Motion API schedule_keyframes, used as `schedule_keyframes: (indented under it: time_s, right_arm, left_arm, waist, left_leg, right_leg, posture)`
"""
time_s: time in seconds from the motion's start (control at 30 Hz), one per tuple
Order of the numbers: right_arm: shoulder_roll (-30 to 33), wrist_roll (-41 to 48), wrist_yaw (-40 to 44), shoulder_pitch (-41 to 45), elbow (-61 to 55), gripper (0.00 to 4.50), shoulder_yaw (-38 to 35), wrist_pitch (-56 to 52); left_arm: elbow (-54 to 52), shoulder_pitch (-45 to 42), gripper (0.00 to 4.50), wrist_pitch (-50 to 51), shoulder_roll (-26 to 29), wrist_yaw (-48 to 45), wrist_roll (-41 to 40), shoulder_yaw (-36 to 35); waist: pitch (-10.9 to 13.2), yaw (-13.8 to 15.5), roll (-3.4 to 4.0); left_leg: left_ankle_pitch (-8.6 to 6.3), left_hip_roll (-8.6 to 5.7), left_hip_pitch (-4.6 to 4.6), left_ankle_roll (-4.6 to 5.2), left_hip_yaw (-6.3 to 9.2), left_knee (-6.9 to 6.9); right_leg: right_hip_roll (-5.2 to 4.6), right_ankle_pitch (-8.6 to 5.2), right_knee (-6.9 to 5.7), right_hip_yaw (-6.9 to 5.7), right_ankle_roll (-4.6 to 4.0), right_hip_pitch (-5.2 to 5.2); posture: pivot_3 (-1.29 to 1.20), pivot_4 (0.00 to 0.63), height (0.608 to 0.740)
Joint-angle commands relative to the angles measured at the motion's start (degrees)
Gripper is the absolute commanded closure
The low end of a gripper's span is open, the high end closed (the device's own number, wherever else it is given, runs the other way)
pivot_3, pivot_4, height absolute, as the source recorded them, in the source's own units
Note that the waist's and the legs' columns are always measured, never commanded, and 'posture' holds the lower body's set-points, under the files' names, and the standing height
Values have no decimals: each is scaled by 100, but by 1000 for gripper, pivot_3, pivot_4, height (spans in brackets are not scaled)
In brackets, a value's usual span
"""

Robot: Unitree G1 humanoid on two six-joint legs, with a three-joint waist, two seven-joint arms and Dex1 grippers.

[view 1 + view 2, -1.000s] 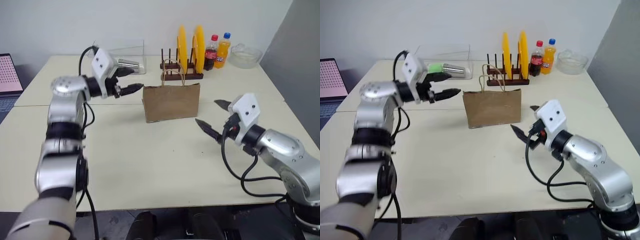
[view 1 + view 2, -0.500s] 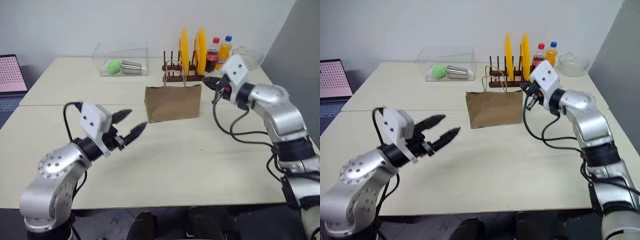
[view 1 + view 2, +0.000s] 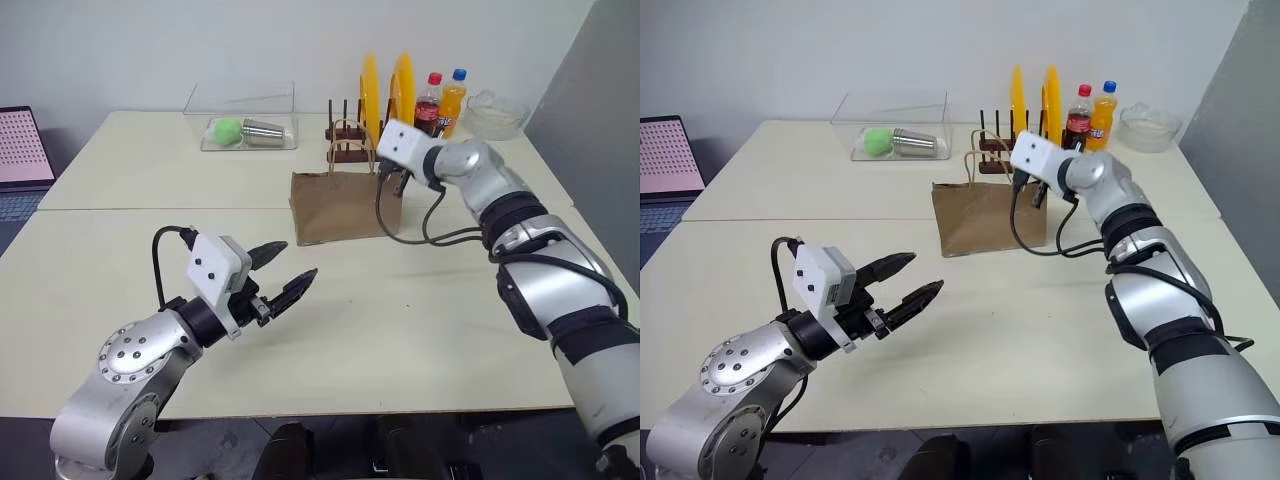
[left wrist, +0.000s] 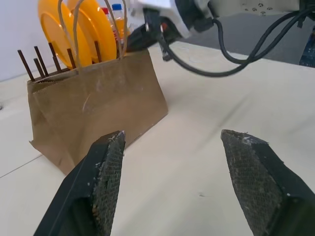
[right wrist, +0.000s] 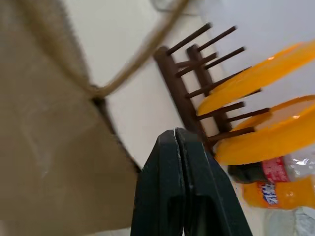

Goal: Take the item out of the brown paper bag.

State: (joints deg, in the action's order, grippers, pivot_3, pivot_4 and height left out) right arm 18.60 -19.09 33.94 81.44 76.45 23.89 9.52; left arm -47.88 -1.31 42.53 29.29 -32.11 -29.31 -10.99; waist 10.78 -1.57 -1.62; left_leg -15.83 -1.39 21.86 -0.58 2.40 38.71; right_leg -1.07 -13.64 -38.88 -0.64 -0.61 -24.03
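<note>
creased matt brown paper bag [image 3: 344,206] on a smooth matt table [image 3: 420,330].

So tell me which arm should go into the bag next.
Probably the right. The right gripper, fingers shut, is at the top edge of the brown paper bag, by its handles. The left gripper hangs open over the table, well short of the bag.

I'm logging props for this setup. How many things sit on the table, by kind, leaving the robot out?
Paper bags: 1
Dish racks: 1
Yellow plates: 2
Bottles: 2
Glass bowls: 1
Clear boxes: 1
Green balls: 1
Steel tumblers: 1
Total: 10
</note>
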Motion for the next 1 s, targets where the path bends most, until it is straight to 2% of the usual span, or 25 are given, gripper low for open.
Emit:
schedule_keyframes:
  time_s: [0.03,0.1,0.2,0.3,0.5,0.63,0.73,0.8,0.83,1.0]
  right_arm:
    - [83,-218,567,222,-28,4472,36,432]
    - [172,-224,1137,212,-92,4472,6,676]
    - [458,-42,2658,42,-330,4472,-92,1212]
    - [658,150,3565,-209,-709,4472,-164,1442]
    - [908,623,4572,-911,-1943,4472,-327,1253]
    - [959,817,4714,-1264,-2662,4472,-417,1028]
    - [987,1237,4525,-1569,-3418,4472,-741,826]
    - [1095,1747,4418,-2086,-4632,4138,-1114,23]
    - [1176,1938,4364,-2388,-5252,4138,-1260,-399]
    - [1497,2767,3599,-4241,-8331,4100,-1925,-2716]
  left_arm:
    - [-261,113,1237,-234,108,-22,-66,63]
    - [-283,210,1237,-282,185,-58,-94,53]
    - [-235,310,1237,-303,362,-228,-188,52]
    - [-180,346,1237,-337,516,-340,-248,63]
    - [38,307,1237,-378,745,-614,-472,-50]
    - [247,137,1237,-553,868,-786,-555,-120]
    - [448,-92,1237,-740,962,-1022,-634,-128]
    - [590,-216,903,-969,1177,-1279,-405,45]
    - [650,-266,884,-1087,1284,-1405,-292,156]
    - [1166,-627,0,-2076,1719,-2139,494,882]
  waist:
    - [1,-4,1]
    - [0,-6,1]
    - [2,-8,4]
    - [2,-7,4]
    - [4,-2,8]
    - [6,-5,12]
    - [7,1,12]
    - [7,13,13]
    - [8,19,13]
    - [8,173,14]
  left_leg:
    - [0,0,-1,0,0,0]
    - [0,0,-2,1,1,-1]
    - [-1,0,-4,2,2,-3]
    - [-1,0,-5,3,2,-3]
    - [-1,1,-8,3,4,-3]
    - [-1,3,-7,3,5,-3]
    - [-1,4,-6,2,7,-3]
    - [-1,3,-4,2,9,-3]
    - [-1,4,0,2,14,-3]
    - [-2,2,7,0,19,-11]
  right_leg:
    - [0,0,0,0,0,0]
    - [1,0,0,-1,0,-1]
    - [2,0,0,-1,0,-1]
    - [2,0,1,-2,1,1]
    - [1,-1,1,-3,1,4]
    - [2,-1,0,-4,1,2]
    - [2,-1,-1,-6,-1,1]
    - [2,-2,0,-7,-1,1]
    - [2,-1,2,-11,-1,1]
    - [0,-2,15,-15,0,-1]
  posture:
    - [0,150,740]
    - [0,150,740]
    - [0,150,740]
    - [0,150,740]
    - [0,150,740]
    - [0,150,740]
    - [0,150,740]
    - [0,150,740]
    - [0,150,740]
    - [0,150,740]
